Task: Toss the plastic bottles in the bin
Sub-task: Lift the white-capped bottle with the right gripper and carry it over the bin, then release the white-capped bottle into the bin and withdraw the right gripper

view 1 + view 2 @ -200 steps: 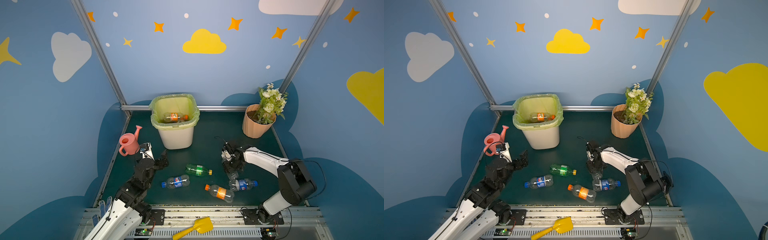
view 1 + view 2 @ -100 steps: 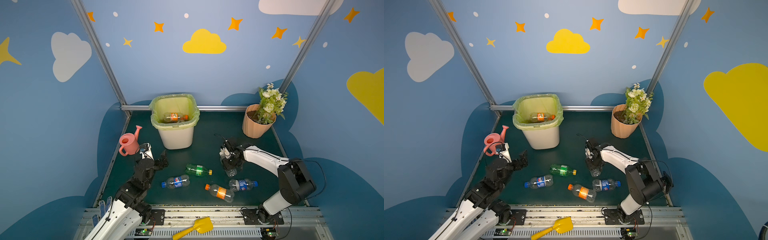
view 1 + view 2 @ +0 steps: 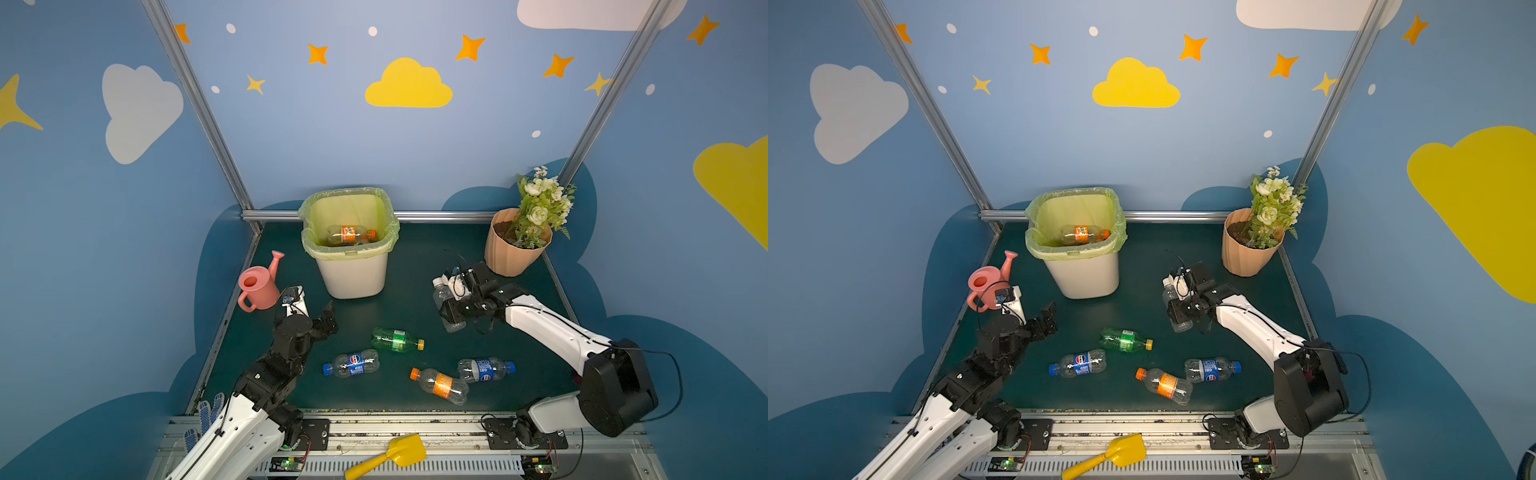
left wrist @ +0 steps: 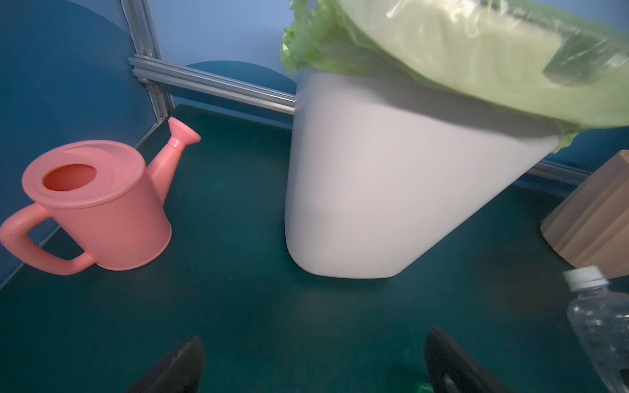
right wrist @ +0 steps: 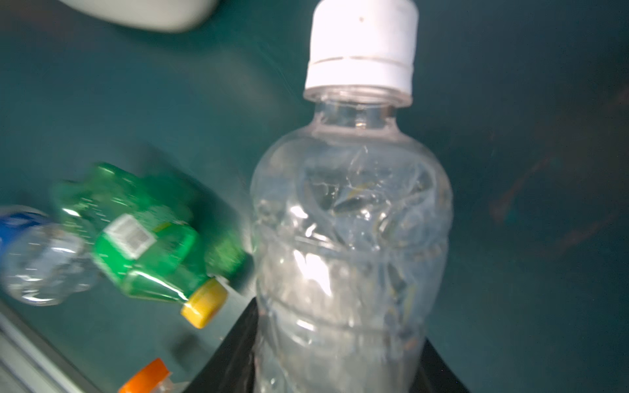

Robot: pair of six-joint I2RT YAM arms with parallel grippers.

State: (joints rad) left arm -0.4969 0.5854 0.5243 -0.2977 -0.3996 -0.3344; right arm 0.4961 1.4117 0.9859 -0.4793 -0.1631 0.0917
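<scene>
Clamping the right gripper (image 5: 340,360) onto the clear bottle (image 5: 350,238) — pinching it low on the body from both sides, showing its white cap at the end away from the wrist. Having narrowed the grip over the last second and carried the catch a little nearer the bin (image 3: 353,274), now holding it off to the bin's right and slightly in front, not yet over the rim. Seeming, from the blur in the right wrist view, to be swinging it already; not managing to tell from above whether lifting it fully off the mat (image 3: 415,266). Meaning for the job: passing from grasping to carrying, probably needing raising above the green-lined rim and letting go inside next. Keeping the left gripper (image 4: 313,364) spread wide and empty, hovering just in front of the bin's left corner, near the pink watering can (image 3: 257,282) standing to the bin's left. Counting one orange-labelled bottle (image 3: 348,235) already lying inside the bin. Leaving four more on the mat in front of the bin — the green bottle (image 3: 395,339) nearest, a blue-labelled bottle (image 3: 352,363) beyond it, and farthest out a second blue-labelled bottle (image 3: 484,369) lying just beside the orange-capped bottle (image 3: 440,384). Judging the task well short of half done, and expecting the thin, crumpled plastic to be risking buckling or slipping under a hard squeeze.
</scene>
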